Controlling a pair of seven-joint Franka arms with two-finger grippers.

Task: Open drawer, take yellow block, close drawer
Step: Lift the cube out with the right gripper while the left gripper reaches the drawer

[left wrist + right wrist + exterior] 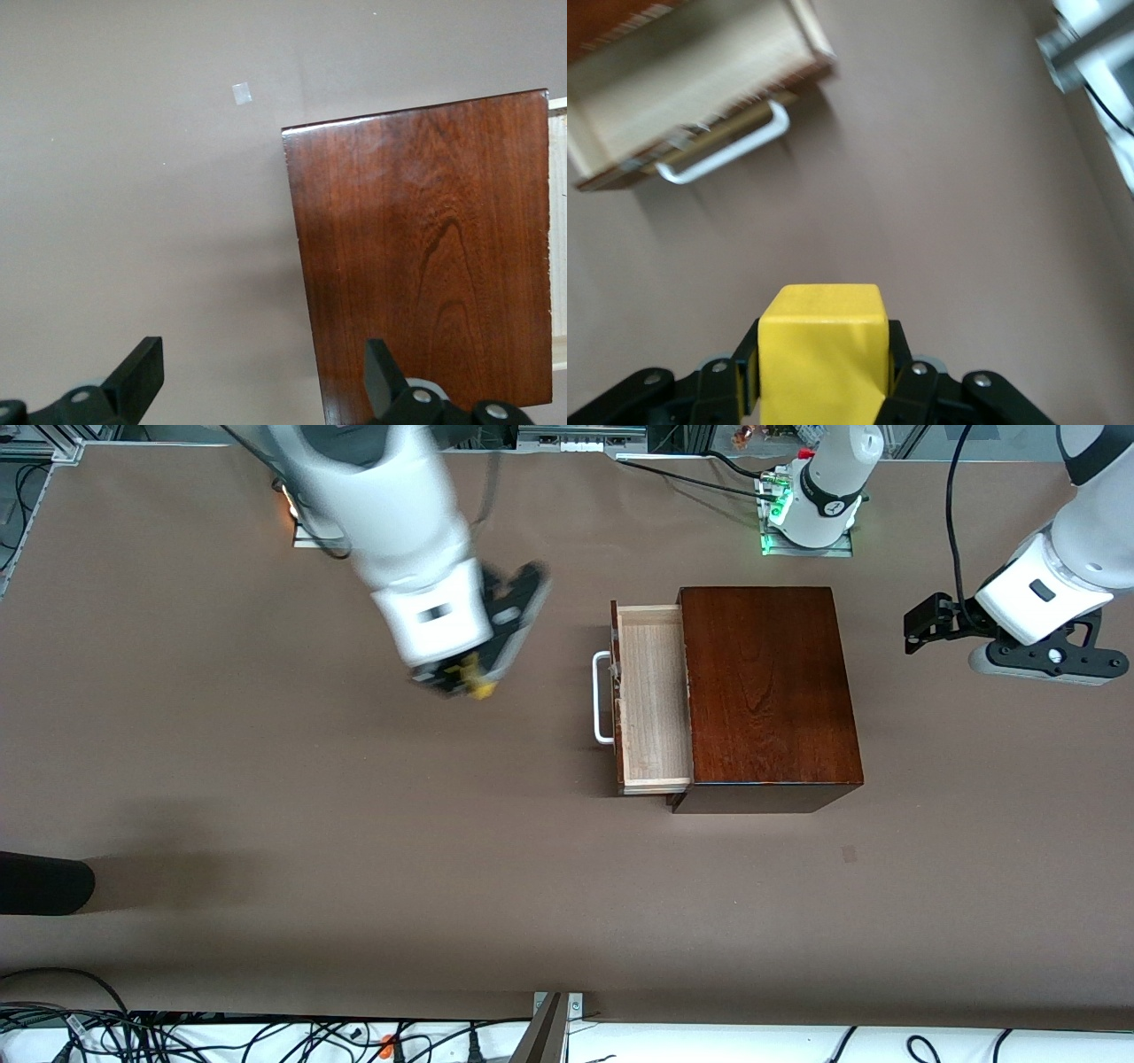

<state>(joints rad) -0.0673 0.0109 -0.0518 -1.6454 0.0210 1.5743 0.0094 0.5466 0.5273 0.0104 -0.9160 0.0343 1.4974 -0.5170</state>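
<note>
Two arms on show, and the right one has the prize: the right end effector [468, 677] is clamped on the yellow block [479, 684], up in the air over bare brown surface [266, 779] toward the right arm's end, well apart from the drawer [654, 695]. From the right wrist view the cube [822, 350] sits squarely between the black fingers [908, 376], its top face poking clear.

That drawer stands pulled out of the dark wooden box [766, 686], pale inside showing, white U-shaped handle [602, 697] facing the right arm's end. So, by my reading, the block is out and only the closing is left.

Over at the left arm's end, the left end effector [261, 376] waits above the surface beside the box, fingers spread apart, nothing between them.

What could go wrong? The arm is blurred in the front view, so the cube could slip if the grip is shallow. And pushing the drawer home with a loaded hand risks knocking the block loose, or nudging the whole box along if the push lands off-centre.

Hard to make out: the blur smears the fingers in the front view, and the part of the drawer still inside the box is hidden.
</note>
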